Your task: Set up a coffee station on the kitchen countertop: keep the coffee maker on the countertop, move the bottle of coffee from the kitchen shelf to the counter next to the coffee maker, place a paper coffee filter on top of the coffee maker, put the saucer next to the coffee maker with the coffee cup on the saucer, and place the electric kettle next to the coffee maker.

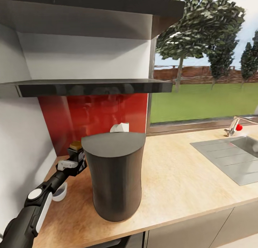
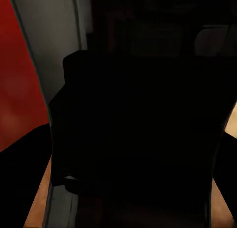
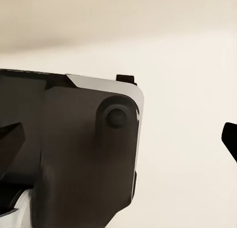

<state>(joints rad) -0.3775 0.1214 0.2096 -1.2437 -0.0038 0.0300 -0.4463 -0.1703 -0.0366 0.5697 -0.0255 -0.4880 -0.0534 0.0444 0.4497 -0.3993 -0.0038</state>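
The coffee maker (image 1: 115,176) stands on the countertop (image 1: 179,176) near its front edge, a big dark-grey drum with a flat top. Behind it, against the red backsplash (image 1: 96,115), the pale folded paper filter (image 1: 119,127) peeks over the drum's top rim; what it rests on is hidden by the drum. To the drum's left, the left arm (image 1: 28,212) reaches in from the lower left corner, and the left gripper (image 1: 77,158) sits just beside the drum, clenched around the bottle of coffee (image 1: 76,147), whose gold-brown lid shows above the fingers. The bottle is low, close to the countertop, but whether its base touches the wood cannot be told, as the gripper and drum hide it. In the left wrist view the bottle (image 2: 138,134) is a large dark mass right in front of the camera, with red backsplash and a strip of tan wood at the edges. Under the left arm, near the wall, a small white rounded piece (image 1: 59,193) rests on the countertop; it looks like the cup or saucer, but which is unclear. The black shelf (image 1: 93,86) above carries nothing I can make out. The steel sink (image 1: 229,158) and tap (image 1: 234,125) lie well to the right. The right wrist view shows part of the robot's own dark casing (image 3: 74,154) against a pale background and a dark fingertip (image 3: 231,139) of the right gripper at the edge, and I cannot tell whether that gripper is released or closed.
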